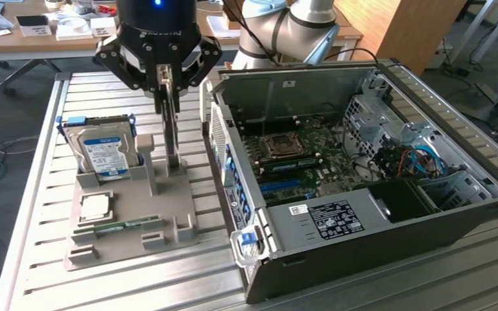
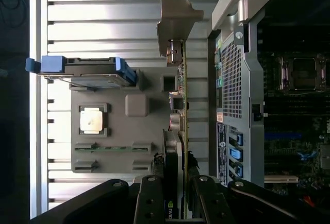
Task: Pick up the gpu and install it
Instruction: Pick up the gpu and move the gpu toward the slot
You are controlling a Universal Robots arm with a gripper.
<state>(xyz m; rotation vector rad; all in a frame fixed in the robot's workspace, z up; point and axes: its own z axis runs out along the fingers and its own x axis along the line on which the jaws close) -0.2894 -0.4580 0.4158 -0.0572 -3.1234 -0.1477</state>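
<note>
The gripper [image 1: 168,87] is clamped on the upper edge of the gpu [image 1: 172,129], one finger on each face; in the wrist view the fingers [image 2: 157,168] straddle the card's thicker part, seen edge-on. The gpu stands upright, its lower end at the slot of the grey parts holder [image 1: 119,249], just beside the open computer case [image 1: 344,240]. I cannot tell whether it has cleared the slot. For this step, I judge the grip should stay square to the card and any pull go straight along its plane, so that it neither binds nor tips toward the hard drive [image 1: 102,152] standing near it. The metal bracket [image 2: 178,18] overhangs at one end, so the card may want to swing; slow, level travel suits it
</note>
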